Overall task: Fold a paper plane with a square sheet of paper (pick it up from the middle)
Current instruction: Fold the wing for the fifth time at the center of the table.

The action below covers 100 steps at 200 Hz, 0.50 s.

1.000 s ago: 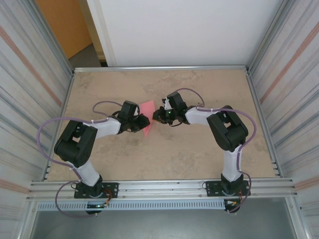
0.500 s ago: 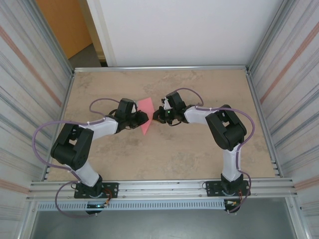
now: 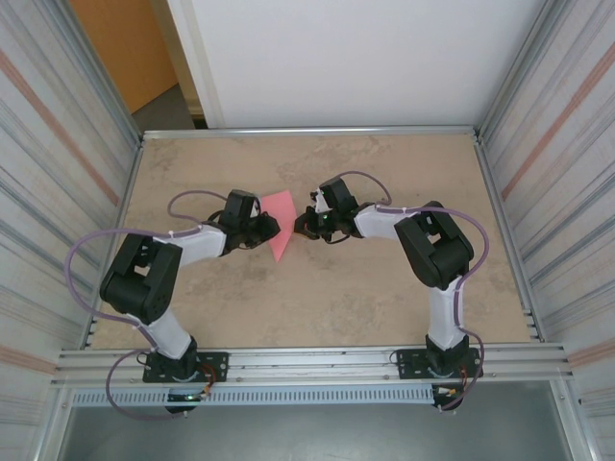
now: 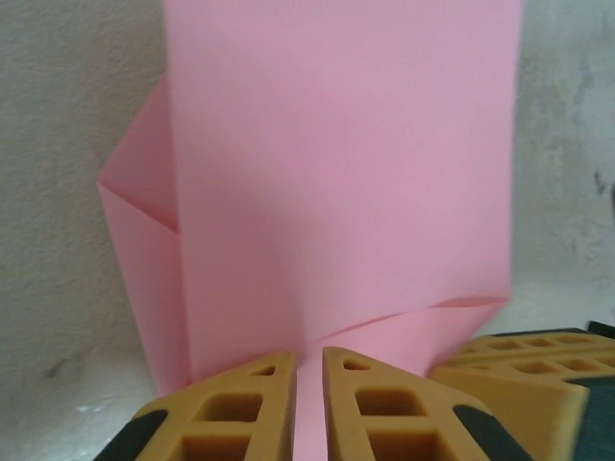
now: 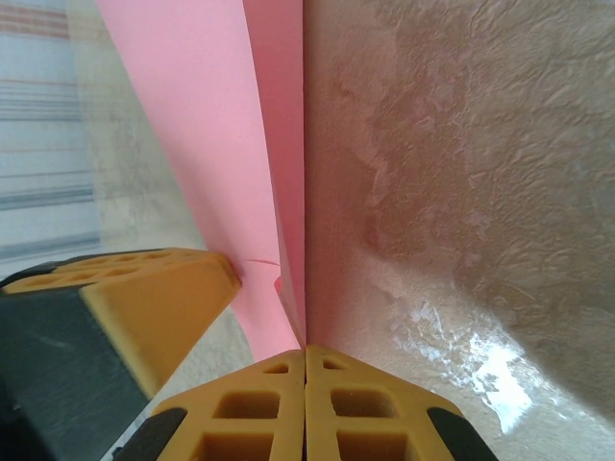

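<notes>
The square sheet of paper (image 3: 280, 230) is pink, partly folded, and held up off the table between both arms. My left gripper (image 3: 268, 229) is closing on its left side. In the left wrist view a paper layer runs between the orange fingers, which are still slightly apart. My right gripper (image 3: 300, 225) is shut on the opposite edge. In the right wrist view the paper (image 5: 231, 144) ends at the closed seam of the right gripper (image 5: 306, 351), and a left finger (image 5: 144, 288) shows beside it. No paper plane shape has formed.
The beige stone-patterned table (image 3: 336, 298) stretches all around the arms. Corrugated metal walls (image 3: 58, 163) close in both sides, a white panel (image 3: 346, 58) stands at the back, and an aluminium rail (image 3: 317, 360) runs along the near edge.
My left gripper has shifted slightly back and left with the paper, and the sheet's upper flap now shows wider. The right arm has barely moved.
</notes>
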Tool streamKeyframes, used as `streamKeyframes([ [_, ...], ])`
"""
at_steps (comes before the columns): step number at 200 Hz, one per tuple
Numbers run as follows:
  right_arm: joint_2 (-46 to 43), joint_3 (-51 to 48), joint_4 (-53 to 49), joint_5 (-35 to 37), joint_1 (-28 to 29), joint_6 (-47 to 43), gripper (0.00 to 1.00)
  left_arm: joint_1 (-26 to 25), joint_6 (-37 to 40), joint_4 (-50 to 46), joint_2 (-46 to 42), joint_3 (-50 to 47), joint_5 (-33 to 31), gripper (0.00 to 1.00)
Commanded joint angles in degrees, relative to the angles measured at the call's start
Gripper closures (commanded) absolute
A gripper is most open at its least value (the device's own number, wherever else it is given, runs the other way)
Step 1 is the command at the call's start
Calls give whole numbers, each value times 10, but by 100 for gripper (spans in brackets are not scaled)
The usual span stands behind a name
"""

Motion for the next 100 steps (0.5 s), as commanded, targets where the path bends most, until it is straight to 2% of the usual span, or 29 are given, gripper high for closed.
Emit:
streamKeyframes([
  [1, 8, 18, -3, -9, 0, -10, 92, 4, 4, -18, 19, 7, -17, 85],
  [61, -15, 16, -34, 19, -5, -21, 75, 7, 5, -21, 28, -7, -23, 87],
  [100, -50, -11, -44, 54, -18, -24, 69, 7, 19, -17, 47, -9, 19, 87],
])
